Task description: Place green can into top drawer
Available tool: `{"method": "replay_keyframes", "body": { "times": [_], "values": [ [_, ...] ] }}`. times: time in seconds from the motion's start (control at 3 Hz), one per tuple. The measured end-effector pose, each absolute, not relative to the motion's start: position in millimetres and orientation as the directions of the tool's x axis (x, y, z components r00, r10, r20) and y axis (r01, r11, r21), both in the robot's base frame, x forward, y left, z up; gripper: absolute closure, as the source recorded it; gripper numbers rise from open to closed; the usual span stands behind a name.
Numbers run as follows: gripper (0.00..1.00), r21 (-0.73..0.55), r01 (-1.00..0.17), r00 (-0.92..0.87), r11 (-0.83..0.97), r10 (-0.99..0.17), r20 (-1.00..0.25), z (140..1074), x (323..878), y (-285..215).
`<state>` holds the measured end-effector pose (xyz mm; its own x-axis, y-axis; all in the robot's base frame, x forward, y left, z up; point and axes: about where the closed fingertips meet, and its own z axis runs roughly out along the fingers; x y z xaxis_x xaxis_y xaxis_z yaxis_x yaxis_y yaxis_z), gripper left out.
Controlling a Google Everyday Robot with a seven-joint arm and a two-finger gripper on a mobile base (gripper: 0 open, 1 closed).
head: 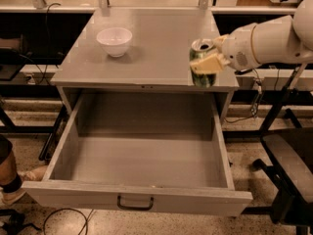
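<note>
The green can [202, 77] with a silver top is held in the air over the cabinet top's front right edge, just above the drawer's back right corner. My gripper [210, 60] reaches in from the right on a white arm and is shut on the can; one pale finger [208, 63] crosses its front. The top drawer [137, 197] is pulled wide open below, a deep grey box with a dark handle [135, 204] at the centre of its front. Its inside shows nothing in it.
A white bowl [114, 41] stands on the grey cabinet top [146, 38] at the left. A dark chair [291, 168] stands at the right of the drawer. A person's leg and shoe [11, 177] are at the lower left. Cables lie on the speckled floor.
</note>
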<state>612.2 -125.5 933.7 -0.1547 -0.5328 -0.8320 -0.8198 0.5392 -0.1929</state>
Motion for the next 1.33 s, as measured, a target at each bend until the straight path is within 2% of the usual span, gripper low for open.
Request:
{"method": "replay_keyframes", "body": {
  "times": [0.33, 1.0, 1.33],
  "values": [
    [1.00, -0.135, -0.916, -0.137, 0.379, -0.609, -0.781, 901.8, 560.4, -90.3],
    [1.00, -0.117, -0.926, -0.142, 0.359, -0.621, -0.771, 895.0, 554.0, -87.4],
    [1.00, -0.138, -0.945, -0.121, 0.295, -0.710, -0.693, 847.5, 549.1, -63.8]
  ]
}}
